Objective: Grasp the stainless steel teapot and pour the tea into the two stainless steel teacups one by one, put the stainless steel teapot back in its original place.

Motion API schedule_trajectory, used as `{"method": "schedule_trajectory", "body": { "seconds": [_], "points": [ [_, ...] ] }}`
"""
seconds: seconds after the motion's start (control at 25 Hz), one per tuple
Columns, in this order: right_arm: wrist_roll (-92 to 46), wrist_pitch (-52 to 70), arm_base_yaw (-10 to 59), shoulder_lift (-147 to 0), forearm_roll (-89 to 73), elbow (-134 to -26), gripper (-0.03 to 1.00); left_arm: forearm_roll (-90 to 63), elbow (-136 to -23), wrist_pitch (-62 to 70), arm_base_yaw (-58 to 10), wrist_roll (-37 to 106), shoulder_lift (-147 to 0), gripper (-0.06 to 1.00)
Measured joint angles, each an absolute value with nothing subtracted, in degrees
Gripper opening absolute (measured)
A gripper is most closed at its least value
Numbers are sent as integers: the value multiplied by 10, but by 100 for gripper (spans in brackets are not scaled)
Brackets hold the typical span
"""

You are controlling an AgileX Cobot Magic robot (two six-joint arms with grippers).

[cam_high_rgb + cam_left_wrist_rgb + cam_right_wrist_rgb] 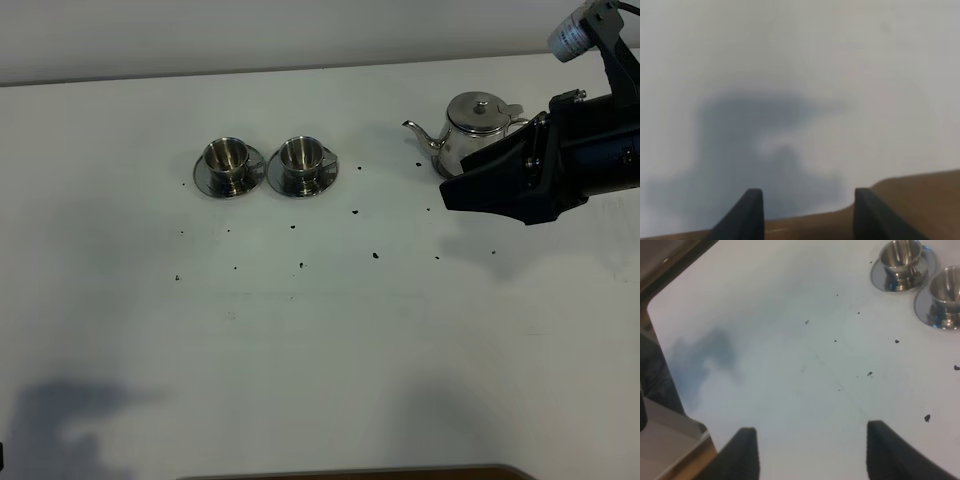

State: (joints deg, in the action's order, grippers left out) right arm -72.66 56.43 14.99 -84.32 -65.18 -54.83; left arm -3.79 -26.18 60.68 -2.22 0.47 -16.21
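Where the right pincer (458,192) crosses, the teapot (470,128) is partly hidden.

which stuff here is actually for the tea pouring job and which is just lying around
For the job:
- stainless steel teapot
- one teacup
- other teacup
- right gripper, open, near the teapot

Just lying about:
- dark specks scattered over the white table
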Motion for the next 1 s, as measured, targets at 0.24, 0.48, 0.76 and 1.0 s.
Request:
{"method": "schedule_trajectory", "body": {
  "seconds": [0.24, 0.48, 0.76, 1.0],
  "points": [
    [-727, 564, 150, -843, -652, -548, 47, -38, -262, 607, -9, 5, -44, 47],
    [-730, 567, 150, -843, -666, -548, 47, -38, -262, 612, -8, 5, -4, 47],
    [-799, 558, 150, -843, -719, -548, 47, -38, -262, 612, -8, 5, -5, 47],
    [-885, 531, 150, -844, -715, -583, 47, -38, -262, 612, -8, 5, -5, 47]
  ]
}}
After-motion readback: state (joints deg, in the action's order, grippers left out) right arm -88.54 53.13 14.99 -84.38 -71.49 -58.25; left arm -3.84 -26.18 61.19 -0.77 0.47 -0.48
